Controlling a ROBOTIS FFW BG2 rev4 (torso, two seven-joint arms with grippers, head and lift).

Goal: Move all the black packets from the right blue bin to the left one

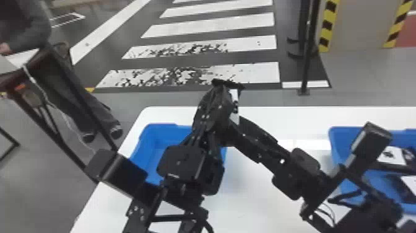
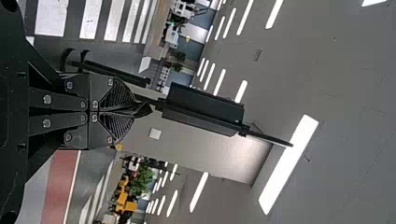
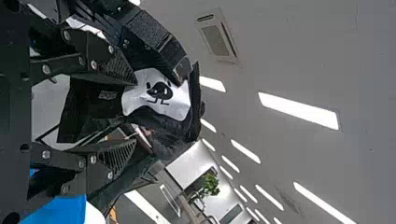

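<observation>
In the head view my left gripper (image 1: 219, 98) points away over the right side of the left blue bin (image 1: 149, 147). Its fingers are shut on the edge of a black packet, as the left wrist view of the left gripper (image 2: 142, 109) confirms. Close by, my right gripper (image 1: 240, 134) reaches across from the right, partly hidden behind it. The black packet with a white label (image 1: 234, 107) stands up there. In the right wrist view the right gripper (image 3: 135, 110) has let go of this packet (image 3: 156, 95) between its spread fingers. The right blue bin (image 1: 337, 136) holds several black packets (image 1: 390, 155).
Both bins stand on a white table (image 1: 260, 198), the left one near its left edge. The two arms cross close together beside the left bin. A person and a dark frame (image 1: 58, 136) are beyond the table's left side. A thin black post (image 1: 306, 62) stands behind the table.
</observation>
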